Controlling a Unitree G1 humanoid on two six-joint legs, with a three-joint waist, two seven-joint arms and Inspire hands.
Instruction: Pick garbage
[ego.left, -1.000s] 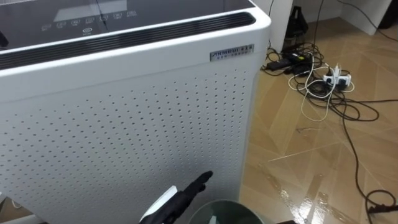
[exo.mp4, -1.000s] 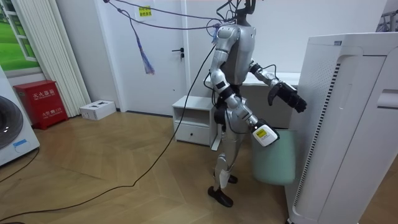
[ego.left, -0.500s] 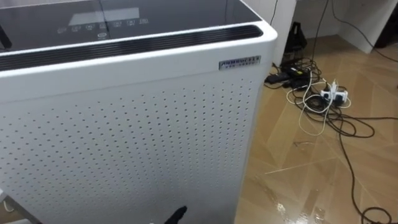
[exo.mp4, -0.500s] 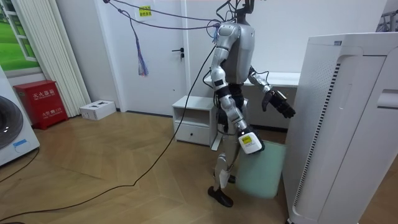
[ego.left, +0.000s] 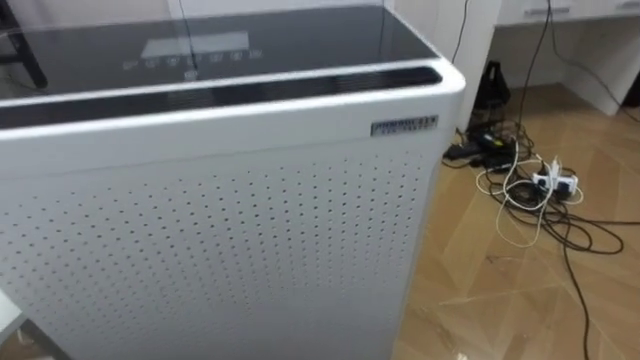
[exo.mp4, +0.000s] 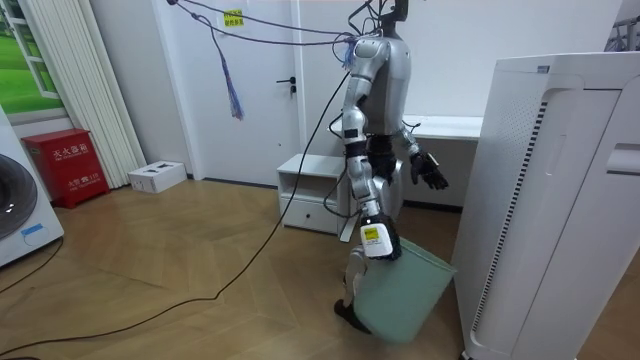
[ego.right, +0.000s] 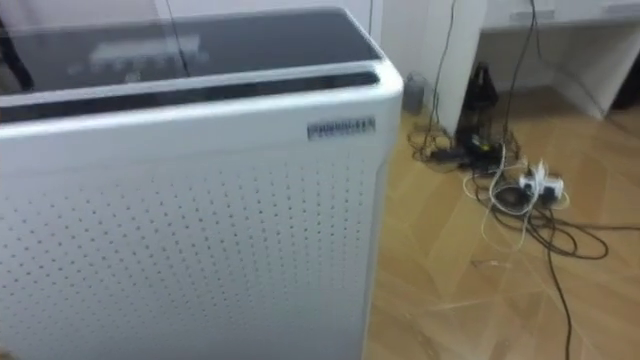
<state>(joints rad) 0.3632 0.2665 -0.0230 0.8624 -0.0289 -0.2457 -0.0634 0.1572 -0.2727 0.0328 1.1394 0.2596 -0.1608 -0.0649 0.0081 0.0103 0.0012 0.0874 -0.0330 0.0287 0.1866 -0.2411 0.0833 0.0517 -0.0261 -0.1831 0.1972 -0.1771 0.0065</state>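
Note:
In the room view I stand close before a tall white appliance, facing it. My right hand hangs low at my side, curled on the rim of a pale green bin. The bin tilts and hangs just above the floor by my legs. My left hand is held out at waist height towards the appliance, with relaxed fingers and nothing in it. In the eye views the appliance's perforated white front and dark glossy top are right in front of me.
A tangle of cables and a power strip lies on the wooden floor to my right. A low white cabinet and a desk stand behind me, with a red box and a washing machine at the room view's left.
My left arm has come down and drawn back from the appliance. My right hand has swung the bin down and towards the room view's left. My head camera has shifted upwards.

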